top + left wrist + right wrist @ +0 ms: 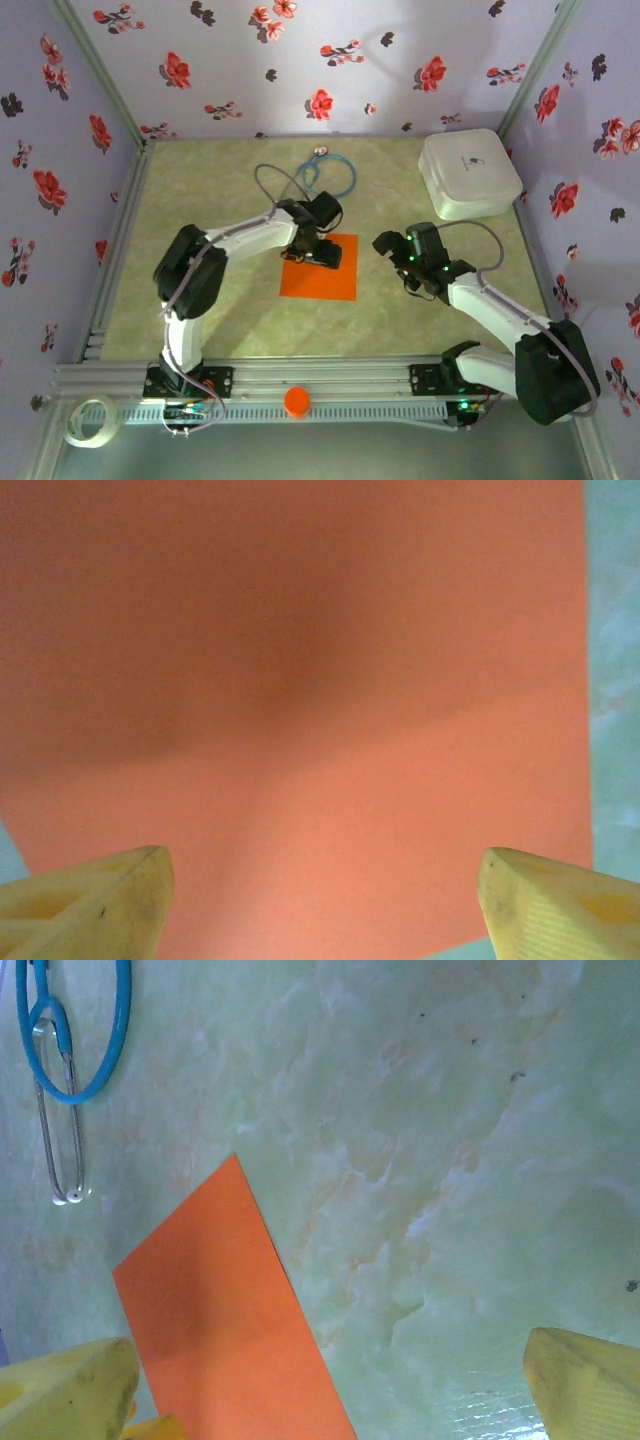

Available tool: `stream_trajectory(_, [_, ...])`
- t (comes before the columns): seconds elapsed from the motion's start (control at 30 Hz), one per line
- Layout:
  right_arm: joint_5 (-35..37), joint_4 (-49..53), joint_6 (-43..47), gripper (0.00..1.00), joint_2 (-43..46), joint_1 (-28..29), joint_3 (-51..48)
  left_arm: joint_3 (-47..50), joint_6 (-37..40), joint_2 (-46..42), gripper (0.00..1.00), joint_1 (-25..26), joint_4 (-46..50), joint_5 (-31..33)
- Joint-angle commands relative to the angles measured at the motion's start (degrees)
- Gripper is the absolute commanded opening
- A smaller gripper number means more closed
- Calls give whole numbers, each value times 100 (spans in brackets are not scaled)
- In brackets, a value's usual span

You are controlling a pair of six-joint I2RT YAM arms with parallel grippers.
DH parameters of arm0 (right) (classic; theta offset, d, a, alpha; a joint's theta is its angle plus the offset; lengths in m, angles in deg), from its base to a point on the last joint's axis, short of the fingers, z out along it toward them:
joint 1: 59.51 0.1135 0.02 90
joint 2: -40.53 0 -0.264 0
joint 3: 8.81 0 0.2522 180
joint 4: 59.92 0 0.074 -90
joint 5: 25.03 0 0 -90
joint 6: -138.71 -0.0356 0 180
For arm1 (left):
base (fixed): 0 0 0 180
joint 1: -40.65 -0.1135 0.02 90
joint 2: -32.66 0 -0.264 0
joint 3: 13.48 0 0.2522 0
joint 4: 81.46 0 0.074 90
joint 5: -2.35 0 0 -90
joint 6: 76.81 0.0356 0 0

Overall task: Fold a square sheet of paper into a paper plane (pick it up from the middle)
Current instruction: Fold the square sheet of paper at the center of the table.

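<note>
thin bright orange square sheet of paper (322, 284) (300, 630) (220, 1310) lying flat near the middle of the pale green marbled tabletop (240, 310). left tool (318, 258) (320, 880) low over the sheet's far half, yellow fingers (100, 900) spread wide, pinching nothing; contact with the paper impossible to tell. right tool (388, 246) (330, 1390) near the sheet's right edge, over bare tabletop, likewise spread wide and empty. white rounded plastic box (470, 175) in the far right corner, well apart. blue looped cord (335, 175) beyond the sheet.
</note>
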Motion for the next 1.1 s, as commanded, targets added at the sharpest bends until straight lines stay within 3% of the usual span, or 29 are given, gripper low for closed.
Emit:
stream_trajectory(0.0, [-25,122,165,99,-26,-21,-81,-481,-259,363,81,72,731,360])
stream_trajectory(1.07, [-89,308,356,99,-215,-28,2,-1235,-452,1188,92,112,1011,328])
